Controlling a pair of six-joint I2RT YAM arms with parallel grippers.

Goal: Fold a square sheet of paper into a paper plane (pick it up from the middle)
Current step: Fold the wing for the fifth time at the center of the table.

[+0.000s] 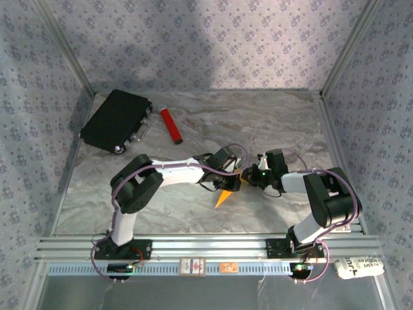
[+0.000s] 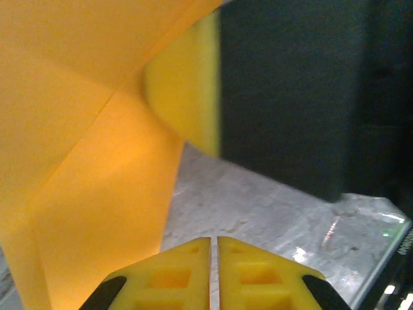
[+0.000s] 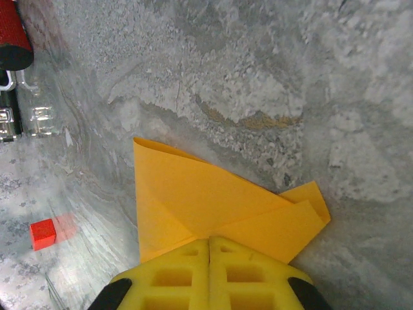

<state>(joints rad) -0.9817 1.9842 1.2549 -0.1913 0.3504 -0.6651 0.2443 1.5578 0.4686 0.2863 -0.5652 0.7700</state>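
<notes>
1. Right end effector (image 3: 209, 244) closed, pinching the sheet of paper (image 3: 213, 200); left end effector (image 2: 213, 244) slightly open, holding nothing, paper just beside it.
2. Top view: both meet at the paper near mid-bench (image 1: 271, 123); black case (image 1: 116, 119) and red cylinder (image 1: 171, 125) far left; right wrist view: small red block (image 3: 43, 233).
3. Paper orange-yellow, plain, creased to a point.

I couldn't read anything. A crumpled white tag (image 1: 359, 267) at the right end of the rail (image 1: 258, 248) carried dark print. A pale sticker (image 1: 192, 266) and an orange sticker (image 1: 227, 267) sat on the rail's front. All were too small to read.
</notes>
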